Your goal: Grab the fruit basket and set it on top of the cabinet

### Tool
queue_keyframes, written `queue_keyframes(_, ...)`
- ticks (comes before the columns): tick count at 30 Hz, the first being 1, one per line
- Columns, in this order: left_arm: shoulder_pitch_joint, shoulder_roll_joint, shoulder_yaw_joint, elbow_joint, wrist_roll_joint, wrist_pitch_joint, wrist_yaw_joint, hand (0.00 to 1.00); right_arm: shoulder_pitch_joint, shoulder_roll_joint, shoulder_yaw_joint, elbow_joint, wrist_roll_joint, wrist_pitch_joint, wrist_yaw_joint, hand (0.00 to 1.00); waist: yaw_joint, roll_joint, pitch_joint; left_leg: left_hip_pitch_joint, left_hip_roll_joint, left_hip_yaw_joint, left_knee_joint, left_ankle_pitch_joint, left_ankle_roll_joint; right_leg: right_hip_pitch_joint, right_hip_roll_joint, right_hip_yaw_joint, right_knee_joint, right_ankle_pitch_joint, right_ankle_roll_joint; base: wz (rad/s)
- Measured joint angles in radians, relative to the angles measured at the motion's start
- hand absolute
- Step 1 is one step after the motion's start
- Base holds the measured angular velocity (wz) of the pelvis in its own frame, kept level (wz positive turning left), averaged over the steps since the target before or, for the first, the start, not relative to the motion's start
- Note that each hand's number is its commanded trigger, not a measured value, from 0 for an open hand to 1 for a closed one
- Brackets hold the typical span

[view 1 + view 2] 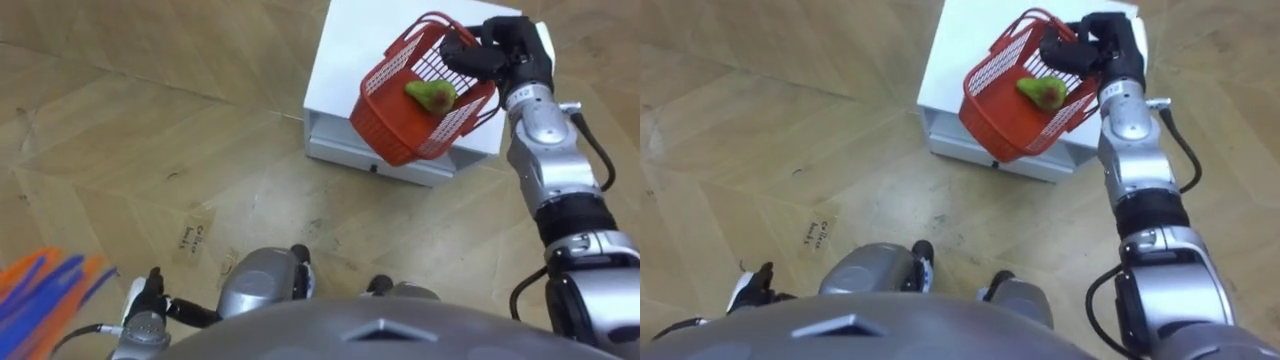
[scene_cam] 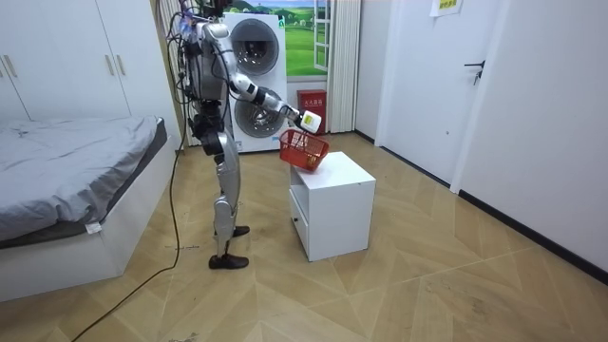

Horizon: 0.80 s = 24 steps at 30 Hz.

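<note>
A red plastic fruit basket [image 1: 415,120] [image 1: 1015,115] hangs tilted in the air over the near edge of a white bedside cabinet [image 1: 355,45] [image 1: 955,60]. One green fruit [image 1: 432,95] [image 1: 1040,90] lies inside it. My right hand [image 1: 500,55] [image 1: 1095,50] is stretched forward with its dark fingers curled round the basket's handle. In the room view I stand upright before the cabinet [image 2: 332,204] with the basket [image 2: 302,150] held just above its top by the right hand [image 2: 306,120]. My left hand [image 1: 145,315] hangs low by my side.
The cabinet has a drawer front [image 1: 375,155] facing me. A small paper label [image 1: 195,235] lies on the wooden floor. Orange and blue streaks [image 1: 45,290] show at the lower left. A bed [image 2: 76,180] stands behind me, and a washing machine [image 2: 252,85] by the far wall.
</note>
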Motion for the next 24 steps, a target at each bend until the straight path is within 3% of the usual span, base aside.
queue_keyframes(7, 0.001, 0.001, -0.016, -0.003, 0.001, 0.017, -0.005, 0.00, -0.058, -0.027, 0.003, 0.059, 0.036, 0.000, -0.021, 1.00, 0.013, 0.003, -0.0018, -0.036, -0.002, -0.023, 0.002, 0.005, -0.002, -0.018, -0.001, -0.047, -0.008, 0.002, -0.003, 0.10)
queue_keyframes(15, 0.000, 0.002, -0.053, 0.001, 0.011, 0.020, -0.007, 0.00, -0.168, -0.078, 0.004, 0.191, 0.000, 0.000, -0.079, 1.00, 0.014, 0.005, 0.0000, -0.063, -0.009, -0.051, 0.000, 0.010, -0.005, -0.036, -0.003, -0.068, -0.009, 0.001, -0.003, 0.10)
queue_keyframes(18, -0.002, 0.002, -0.078, 0.002, 0.011, 0.022, -0.009, 0.00, -0.190, -0.090, 0.004, 0.214, -0.003, 0.000, -0.106, 1.00, 0.015, 0.006, 0.0047, -0.065, -0.013, -0.057, 0.000, 0.010, -0.004, -0.035, -0.006, -0.069, -0.009, 0.001, -0.003, 0.06)
queue_keyframes(21, -0.005, 0.002, -0.094, 0.003, 0.011, 0.022, -0.009, 0.00, -0.201, -0.093, 0.004, 0.215, -0.001, 0.000, -0.125, 1.00, 0.016, 0.006, 0.0152, -0.067, -0.016, -0.058, -0.002, 0.011, -0.002, -0.037, -0.008, -0.068, -0.009, 0.000, -0.002, 0.00)
queue_keyframes(24, -0.006, 0.002, -0.095, 0.001, 0.013, 0.019, -0.009, 0.00, -0.204, -0.093, 0.003, 0.215, 0.000, 0.000, -0.146, 0.00, 0.022, 0.005, 0.0157, -0.083, -0.016, -0.058, -0.001, 0.012, -0.001, -0.054, -0.009, -0.069, -0.006, 0.000, -0.002, 0.00)
